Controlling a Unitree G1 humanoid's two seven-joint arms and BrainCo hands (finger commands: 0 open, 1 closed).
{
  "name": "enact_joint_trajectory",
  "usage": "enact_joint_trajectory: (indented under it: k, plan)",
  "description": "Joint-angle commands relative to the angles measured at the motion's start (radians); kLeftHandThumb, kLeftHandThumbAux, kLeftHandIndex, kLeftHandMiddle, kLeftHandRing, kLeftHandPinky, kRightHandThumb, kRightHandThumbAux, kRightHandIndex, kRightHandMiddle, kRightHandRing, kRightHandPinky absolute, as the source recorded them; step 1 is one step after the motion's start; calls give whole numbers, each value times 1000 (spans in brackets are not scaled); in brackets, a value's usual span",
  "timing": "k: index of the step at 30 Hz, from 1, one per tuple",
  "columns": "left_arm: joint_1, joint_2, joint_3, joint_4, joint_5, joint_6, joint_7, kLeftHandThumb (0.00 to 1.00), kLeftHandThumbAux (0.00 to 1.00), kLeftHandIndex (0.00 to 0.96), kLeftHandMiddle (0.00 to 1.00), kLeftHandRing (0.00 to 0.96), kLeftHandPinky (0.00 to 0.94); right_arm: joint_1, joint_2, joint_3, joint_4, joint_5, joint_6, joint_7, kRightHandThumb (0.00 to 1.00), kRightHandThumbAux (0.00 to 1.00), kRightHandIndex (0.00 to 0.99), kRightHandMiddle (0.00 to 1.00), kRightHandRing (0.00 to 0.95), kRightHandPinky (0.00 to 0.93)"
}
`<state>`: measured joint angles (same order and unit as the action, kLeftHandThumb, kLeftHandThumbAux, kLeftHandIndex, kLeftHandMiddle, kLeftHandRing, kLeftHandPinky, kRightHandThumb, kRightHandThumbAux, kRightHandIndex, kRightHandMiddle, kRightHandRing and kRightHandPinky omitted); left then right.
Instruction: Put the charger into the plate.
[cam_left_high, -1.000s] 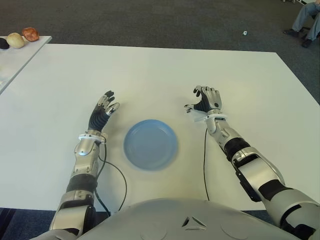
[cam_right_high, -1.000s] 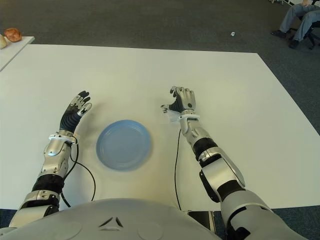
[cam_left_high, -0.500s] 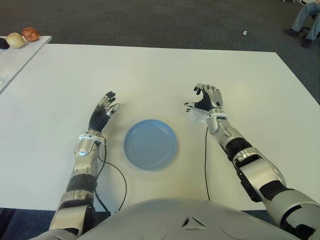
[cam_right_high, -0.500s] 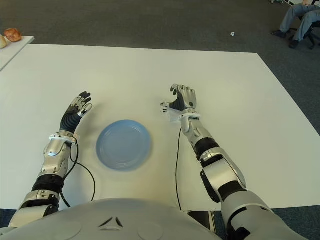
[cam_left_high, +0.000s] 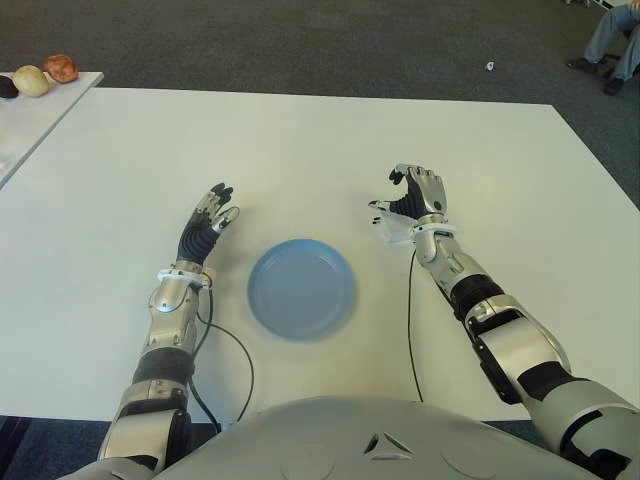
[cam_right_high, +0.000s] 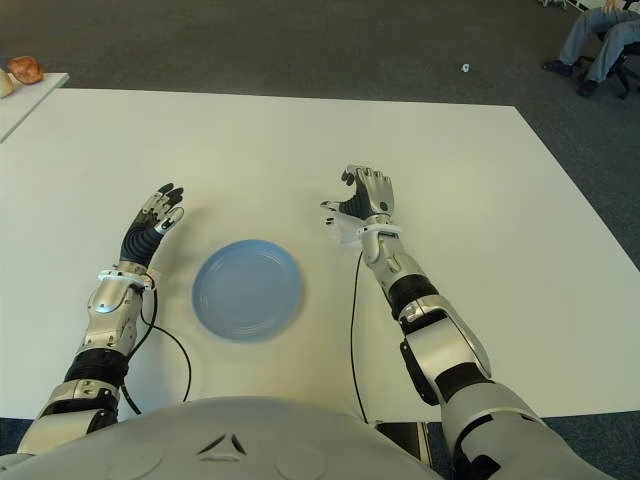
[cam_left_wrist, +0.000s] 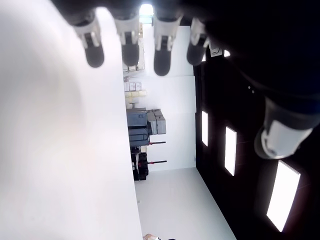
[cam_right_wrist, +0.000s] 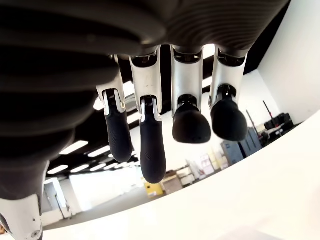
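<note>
— What shows from the head?
— My right hand (cam_left_high: 412, 200), fingers curled, hovers over the white charger (cam_left_high: 392, 230), right of the blue plate (cam_left_high: 301, 288). My left hand (cam_left_high: 208, 222) hovers spread left of it.
— And the wrists?
— Right: curled fingers (cam_right_wrist: 151, 150) hold nothing. Left: fingers (cam_left_wrist: 129, 37) straight over the table (cam_left_wrist: 50, 150).

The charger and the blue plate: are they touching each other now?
Apart. In the left eye view, bare white table shows between the charger, under the right hand, and the blue plate. The left hand shows on the plate's other side.
</note>
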<state>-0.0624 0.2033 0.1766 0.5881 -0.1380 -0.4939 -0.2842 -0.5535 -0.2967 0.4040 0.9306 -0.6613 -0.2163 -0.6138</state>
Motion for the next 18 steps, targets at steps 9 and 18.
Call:
enact_joint_trajectory:
  k: [9, 18]
  plan:
    - [-12, 9, -8, 29, 1, -17, -27, 0, 474, 44, 155, 101, 2, 21, -40, 1, -65, 18, -17, 192, 383, 395, 24, 90, 78, 38]
    - [-12, 7, -6, 33, -6, -12, -36, 0, 476, 40, 184, 130, 0, 42, -77, 4, -124, 29, -40, 319, 334, 248, 0, 2, 2, 1]
